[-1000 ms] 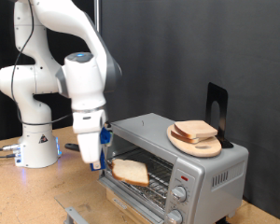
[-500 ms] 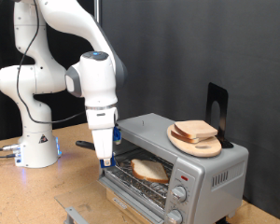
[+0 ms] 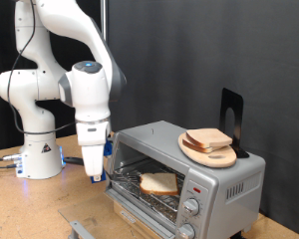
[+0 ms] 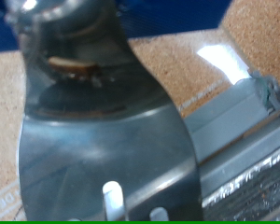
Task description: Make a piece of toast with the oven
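Observation:
The oven (image 3: 224, 179) stands on the table at the exterior view's right with its door down. One piece of toast (image 3: 157, 182) lies flat on the wire rack inside. My gripper (image 3: 93, 173) hangs just outside the opening, on the exterior view's left of the oven, fingers pointing down and clear of the slice. It holds a metal spatula. The wrist view is filled by a blurred shiny metal surface (image 4: 103, 140), and the blue fingers show at its top edge.
A round wooden plate (image 3: 217, 156) with more bread slices (image 3: 207, 139) sits on the oven's top, with a black stand (image 3: 231, 110) behind it. The arm's base (image 3: 35, 149) is at the exterior view's left. The metal handle of the oven's open door is at the exterior view's lower left.
The gripper pushed the slice into the oven with the spatula, then drew back out towards the exterior view's left.

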